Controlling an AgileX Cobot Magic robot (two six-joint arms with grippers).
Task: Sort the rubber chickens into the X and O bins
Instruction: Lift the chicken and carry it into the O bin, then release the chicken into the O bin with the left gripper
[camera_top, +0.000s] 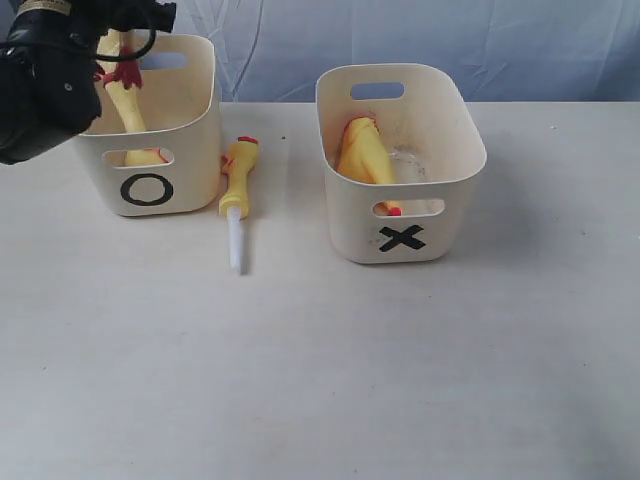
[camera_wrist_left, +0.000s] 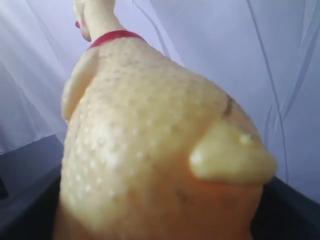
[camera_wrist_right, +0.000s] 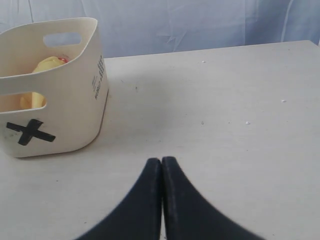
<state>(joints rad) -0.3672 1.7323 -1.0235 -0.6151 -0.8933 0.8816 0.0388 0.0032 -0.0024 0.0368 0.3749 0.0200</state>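
A large rubber chicken (camera_wrist_left: 150, 150) is gripped by the left gripper (camera_wrist_left: 160, 220) above the O bin (camera_top: 150, 190), at the left of the exterior view. The bird's pimpled rump fills the left wrist view, wedged between the dark fingers (camera_wrist_left: 22, 210) seen on either side of it. Its red-ringed neck is pointed away toward the pale curtain (camera_wrist_left: 250, 60).

In the exterior view, a yellow body (camera_top: 128, 110) is seen rising out of the O bin to the black left arm (camera_top: 45, 85). Whether it is the gripped bird cannot be told.

A second chicken (camera_top: 365, 155) is curled inside the X bin (camera_top: 400, 240). A small chicken with a white tube (camera_top: 238, 190) is laid on the table (camera_top: 320, 380) between the two bins, just beside the O bin, with the tube turned toward the camera.

The right gripper (camera_wrist_right: 161, 167) is shown pinched together and empty over the table, near the X bin.
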